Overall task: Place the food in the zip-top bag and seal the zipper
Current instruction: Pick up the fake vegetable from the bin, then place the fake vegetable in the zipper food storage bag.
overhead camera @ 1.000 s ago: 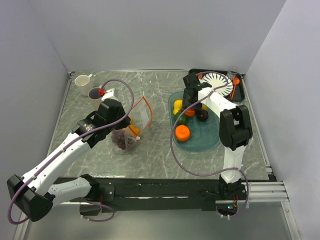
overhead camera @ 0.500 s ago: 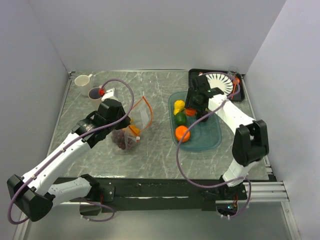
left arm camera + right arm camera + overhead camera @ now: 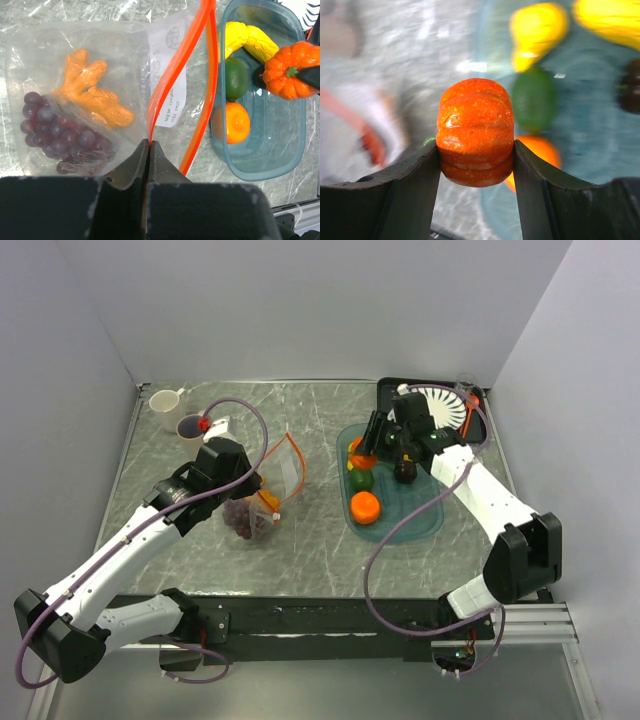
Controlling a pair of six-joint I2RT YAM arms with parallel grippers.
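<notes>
The clear zip-top bag lies on the table, mouth toward the tray, and holds a purple grape bunch and an orange knobbly piece. My left gripper is shut on its orange-red zipper strip; it also shows in the top view. My right gripper is shut on a red-orange pumpkin toy, held above the left edge of the teal tray, right of the bag. An orange, a green piece, yellow pieces and a dark piece lie in the tray.
Two cups stand at the back left. A black tray with a white plate and an orange spoon sits at the back right. Grey walls close in the table on three sides.
My right arm has swung its elbow out to the right, and its gripper has lifted the pumpkin toy from the tray toward the tray's left edge. The left arm and bag have not moved.
</notes>
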